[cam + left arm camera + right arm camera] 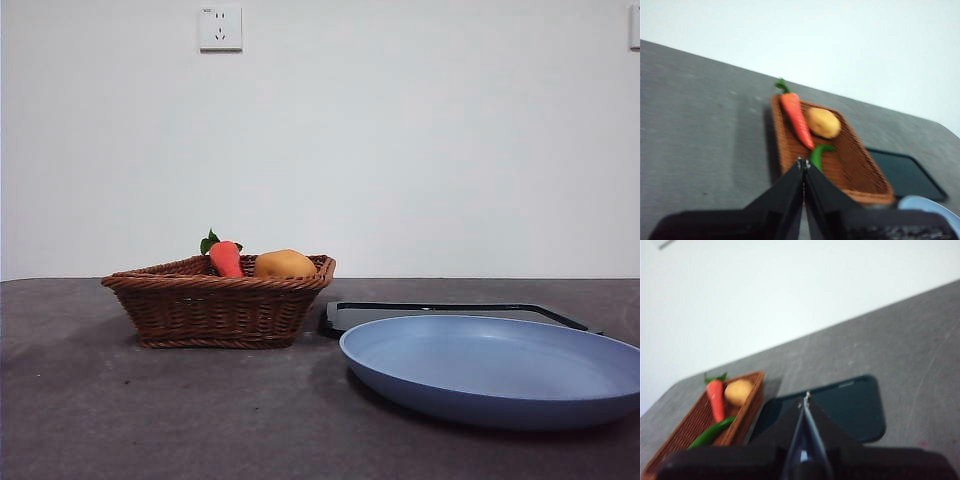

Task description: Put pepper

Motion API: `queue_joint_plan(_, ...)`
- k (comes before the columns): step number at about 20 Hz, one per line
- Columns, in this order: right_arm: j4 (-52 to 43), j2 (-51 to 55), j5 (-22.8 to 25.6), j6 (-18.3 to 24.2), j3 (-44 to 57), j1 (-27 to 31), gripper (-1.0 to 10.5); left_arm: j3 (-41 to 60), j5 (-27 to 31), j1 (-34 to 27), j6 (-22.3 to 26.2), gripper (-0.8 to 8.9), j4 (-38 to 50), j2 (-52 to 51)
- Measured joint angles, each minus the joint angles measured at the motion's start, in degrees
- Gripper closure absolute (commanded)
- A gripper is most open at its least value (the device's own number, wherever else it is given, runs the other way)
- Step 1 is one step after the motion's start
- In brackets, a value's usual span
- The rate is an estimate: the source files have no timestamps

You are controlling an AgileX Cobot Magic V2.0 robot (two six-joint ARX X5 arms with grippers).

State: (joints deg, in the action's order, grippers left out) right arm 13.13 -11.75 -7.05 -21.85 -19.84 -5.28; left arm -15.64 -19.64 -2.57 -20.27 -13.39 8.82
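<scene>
Lying in the wicker basket (pixel 860 185) beside the carrot (pixel 796 119) and yellow fruit (pixel 823 123), the pepper (pixel 818 154) rests untouched. Left pincer (pixel 803 165) and right pincer (pixel 804 401) hover clenched, empty, above the counter (pixel 705 120).

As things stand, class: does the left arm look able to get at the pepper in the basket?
Probably yes. The pepper lies uncovered in the open-topped basket, beside the carrot, with nothing over it. The left gripper is shut and empty, so it would need to open first.
</scene>
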Motion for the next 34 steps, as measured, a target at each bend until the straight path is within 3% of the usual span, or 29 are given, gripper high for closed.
queue_joint_plan(8,17.3,-14.0,-9.6,5.8,-16.2,0.0,9.4,-12.2,-8.1,0.0,8.5,8.07,-10.1,12.2)
queue_joint_plan(13,30.3,-22.3,-15.0,12.5,-24.0,0.0,9.4,-18.4,-14.7,0.0,14.7,8.07,-17.4,18.6)
queue_joint_plan(19,45.5,-29.4,-15.3,23.5,-29.6,0.0,9.4,-22.3,-20.2,0.2,22.5,8.07,-26.0,23.2)
queue_joint_plan(22,46.4,-30.6,-15.3,26.0,-29.6,0.0,9.1,-22.3,-20.4,0.5,23.6,7.94,-26.0,23.4)
queue_joint_plan(25,46.0,-30.7,-15.3,26.6,-29.6,0.0,7.1,-22.3,-20.4,0.5,23.7,5.33,-25.9,23.4)
queue_joint_plan(26,46.0,-30.8,-15.3,26.7,-29.6,0.0,6.7,-22.3,-20.5,0.5,23.7,4.97,-25.9,23.4)
queue_joint_plan(34,44.4,-37.8,-15.3,26.6,-29.6,0.0,6.6,-22.3,-20.6,0.5,23.7,4.99,-25.5,23.3)
